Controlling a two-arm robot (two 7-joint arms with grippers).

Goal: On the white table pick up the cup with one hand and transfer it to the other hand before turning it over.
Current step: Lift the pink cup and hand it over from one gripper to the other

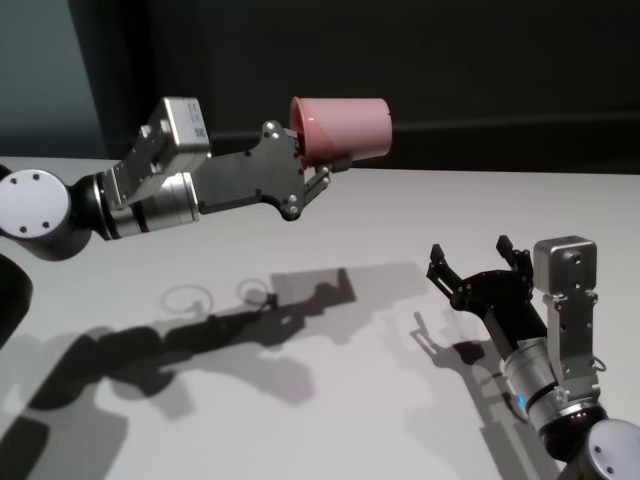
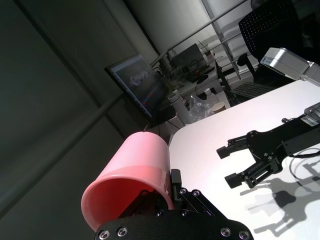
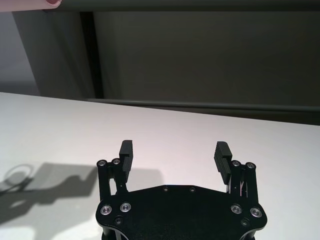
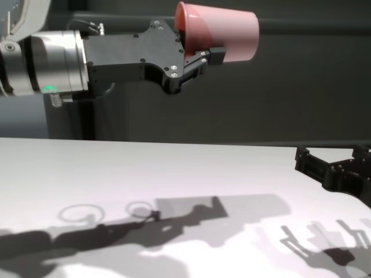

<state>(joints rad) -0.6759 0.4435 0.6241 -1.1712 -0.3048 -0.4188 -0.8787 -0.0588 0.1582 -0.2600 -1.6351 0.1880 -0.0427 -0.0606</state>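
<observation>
The pink cup (image 1: pixel 345 128) lies on its side high above the white table (image 1: pixel 300 410), its base pointing toward my right side. My left gripper (image 1: pixel 318 155) is shut on the cup's rim wall, one finger inside the mouth and one outside, as the chest view shows (image 4: pixel 200 52). In the left wrist view the cup (image 2: pixel 135 170) fills the near foreground. My right gripper (image 1: pixel 472 250) hovers low over the table at the right, open and empty, below and to the right of the cup. Its wrist view shows the wide gap (image 3: pixel 174 150).
Dark shadows of both arms fall across the table's middle (image 1: pixel 260 320). A dark wall runs behind the table's far edge. In the left wrist view a monitor (image 2: pixel 137 82) and cluttered desks stand beyond the table's edge.
</observation>
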